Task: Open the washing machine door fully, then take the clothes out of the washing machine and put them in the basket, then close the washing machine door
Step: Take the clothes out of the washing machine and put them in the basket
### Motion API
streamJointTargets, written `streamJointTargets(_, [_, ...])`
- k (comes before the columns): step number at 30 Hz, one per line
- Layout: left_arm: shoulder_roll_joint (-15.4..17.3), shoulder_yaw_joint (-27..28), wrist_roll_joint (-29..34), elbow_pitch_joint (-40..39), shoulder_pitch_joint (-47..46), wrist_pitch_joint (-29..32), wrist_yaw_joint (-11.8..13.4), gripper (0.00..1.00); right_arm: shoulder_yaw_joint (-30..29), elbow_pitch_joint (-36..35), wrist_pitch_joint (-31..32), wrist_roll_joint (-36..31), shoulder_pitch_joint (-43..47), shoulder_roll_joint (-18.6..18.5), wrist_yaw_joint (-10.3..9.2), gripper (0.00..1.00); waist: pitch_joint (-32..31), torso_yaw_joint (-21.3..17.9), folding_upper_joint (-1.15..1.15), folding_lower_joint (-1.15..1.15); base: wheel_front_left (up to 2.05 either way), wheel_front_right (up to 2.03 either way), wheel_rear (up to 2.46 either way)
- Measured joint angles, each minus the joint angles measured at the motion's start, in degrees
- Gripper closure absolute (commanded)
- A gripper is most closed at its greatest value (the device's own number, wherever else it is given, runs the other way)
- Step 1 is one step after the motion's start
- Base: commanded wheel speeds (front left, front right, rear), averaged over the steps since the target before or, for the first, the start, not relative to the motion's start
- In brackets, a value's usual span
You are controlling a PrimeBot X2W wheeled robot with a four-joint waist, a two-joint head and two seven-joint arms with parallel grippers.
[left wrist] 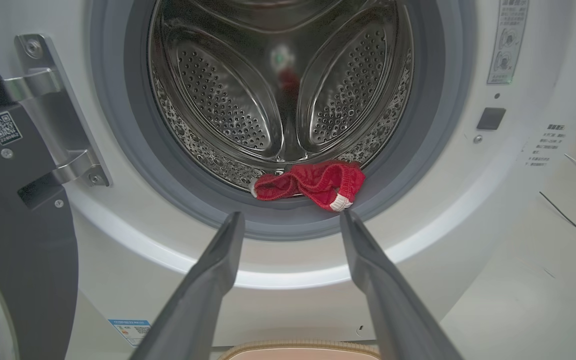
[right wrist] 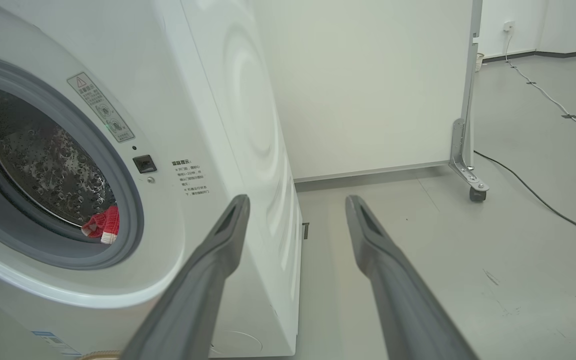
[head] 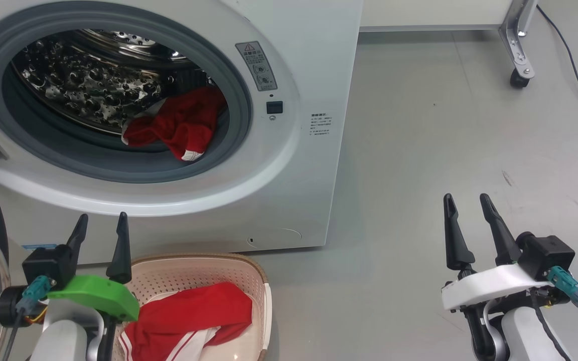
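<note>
One red garment (head: pixel 178 128) is seen at the drum lip (head: pixel 133 168) inside the washing machine (head: pixel 294 190). A second garment (head: pixel 193 313) is laid in the basket (head: pixel 203 275) below. Both grippers are held fully open and empty: the left gripper (head: pixel 102 216) over the basket, the right gripper (head: pixel 466 198) over the floor (head: pixel 419 125). The door (left wrist: pixel 23 260) is swung open at the left.
</note>
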Motion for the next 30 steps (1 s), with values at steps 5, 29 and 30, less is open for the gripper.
streamJointTargets(5, [-0.2, 0.0, 0.1, -2.1, 2.2, 0.0, 0.0, 0.0, 0.0, -0.1, 0.0, 0.0, 1.1, 0.0, 0.0, 0.0, -0.4, -0.1, 0.0, 0.0, 0.0, 0.0, 0.0])
streamJointTargets(29, [-1.0, -0.2, 1.6, -8.1, 7.1, 0.0, -0.1, 0.0, 0.2, -0.9, 0.0, 0.0, 2.1, 0.0, 0.01, 0.0, -0.9, -1.0, 0.0, 0.0, 0.0, 0.0, 0.0])
streamJointTargets(30, [-1.1, -0.2, 1.6, -8.3, 7.3, 0.0, -0.1, 0.0, 0.2, -0.9, 0.0, 0.0, 2.1, 0.0, 0.01, 0.0, -0.9, -1.0, 0.0, 0.0, 0.0, 0.0, 0.0])
